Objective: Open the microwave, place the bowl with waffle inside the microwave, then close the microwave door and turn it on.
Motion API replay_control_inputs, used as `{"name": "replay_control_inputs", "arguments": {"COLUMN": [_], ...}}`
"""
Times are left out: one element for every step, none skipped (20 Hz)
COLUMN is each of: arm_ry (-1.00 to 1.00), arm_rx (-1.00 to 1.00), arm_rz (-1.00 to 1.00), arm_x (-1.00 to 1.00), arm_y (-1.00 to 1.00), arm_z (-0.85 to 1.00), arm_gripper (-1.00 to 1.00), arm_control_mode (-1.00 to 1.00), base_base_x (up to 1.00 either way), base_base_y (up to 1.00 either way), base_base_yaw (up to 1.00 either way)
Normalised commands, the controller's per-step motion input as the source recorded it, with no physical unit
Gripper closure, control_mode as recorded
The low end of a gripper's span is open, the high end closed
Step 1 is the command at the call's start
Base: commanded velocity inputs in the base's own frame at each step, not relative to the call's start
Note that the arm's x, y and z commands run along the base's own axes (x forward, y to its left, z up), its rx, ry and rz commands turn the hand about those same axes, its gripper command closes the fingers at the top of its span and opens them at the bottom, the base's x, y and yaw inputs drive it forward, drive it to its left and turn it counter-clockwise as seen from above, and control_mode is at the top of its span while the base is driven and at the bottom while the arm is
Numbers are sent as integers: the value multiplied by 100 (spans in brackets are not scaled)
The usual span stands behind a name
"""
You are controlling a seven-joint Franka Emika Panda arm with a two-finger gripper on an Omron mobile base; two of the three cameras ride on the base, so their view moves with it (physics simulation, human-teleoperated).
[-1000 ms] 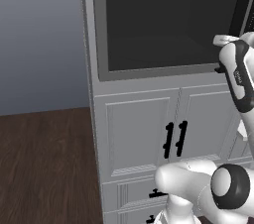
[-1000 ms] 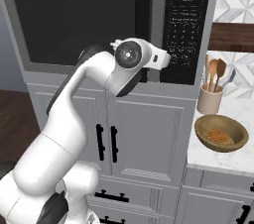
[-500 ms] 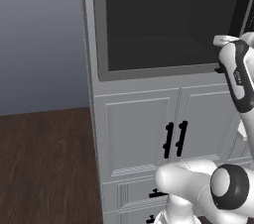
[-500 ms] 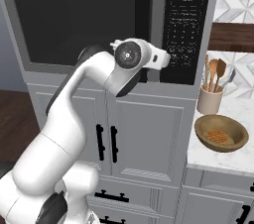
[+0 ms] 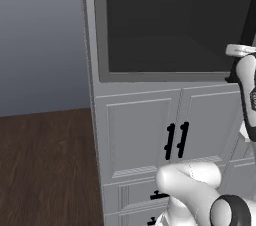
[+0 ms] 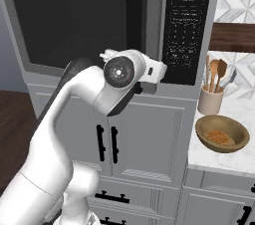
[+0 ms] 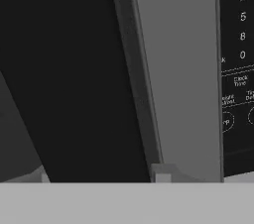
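Observation:
The microwave [image 6: 74,20] is built in above white cabinets, and its door [image 5: 175,25] stands slightly open. A thick black bar handle [image 6: 135,25] runs down the door beside the black control panel [image 6: 187,25]. My gripper [image 6: 157,71] holds the handle's lower end, close to the door; its fingers are hidden. In the hand view the handle [image 7: 134,69] crosses the middle, with the grey door frame [image 7: 178,69] and keypad [image 7: 238,44] to its right. The bowl with waffle [image 6: 221,134] rests on the counter at the right, apart from the gripper.
A tan cup of wooden utensils [image 6: 211,100] stands behind the bowl on the white stone counter [image 6: 219,162]. White cabinet doors with short black handles [image 6: 107,143] sit under the microwave. Dark wood floor [image 5: 45,165] lies to the left.

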Motion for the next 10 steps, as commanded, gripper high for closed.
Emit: {"name": "replay_control_inputs", "arguments": {"arm_ry": [-9,-9,-11,-12,-9,-6,-5,-3,-1,0], "arm_rx": [0,0,0,0,0,0,0,0,0,-3], "arm_rz": [8,10,7,1,0,0,0,0,-1,-5], "arm_x": [-100,-100,-100,-100,-100,-100,-100,-100,-100,-100], "arm_y": [0,0,2,12,23,35,42,47,57,61], "arm_z": [0,0,0,8,16,24,28,31,30,30], "arm_gripper": [100,100,100,100,100,100,100,100,100,100], "arm_control_mode": [-100,-100,-100,-100,-100,-100,-100,-100,-100,-100], "base_base_x": [0,0,0,0,0,0,0,0,0,0], "base_base_y": [0,0,0,0,0,0,0,0,0,0], "base_base_yaw": [0,0,0,0,0,0,0,0,0,0]}}
